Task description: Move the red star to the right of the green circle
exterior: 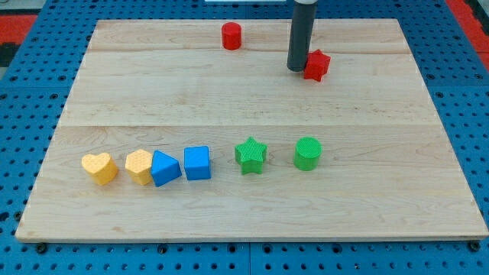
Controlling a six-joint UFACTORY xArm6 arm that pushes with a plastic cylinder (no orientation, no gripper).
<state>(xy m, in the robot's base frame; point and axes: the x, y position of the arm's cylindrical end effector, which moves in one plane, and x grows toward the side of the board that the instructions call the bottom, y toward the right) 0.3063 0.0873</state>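
The red star (317,65) lies near the view's top, right of centre, on the wooden board (252,114). My tip (296,69) rests right against the star's left side. The green circle (307,153) stands well below the star, toward the view's bottom, almost straight under it. The dark rod rises from the tip out of the view's top.
A red cylinder (231,36) stands at the view's top, left of my tip. A row runs along the lower board: yellow heart (99,168), a second yellow block (139,166), blue triangle (165,168), blue cube (197,163), green star (250,155). Blue pegboard surrounds the board.
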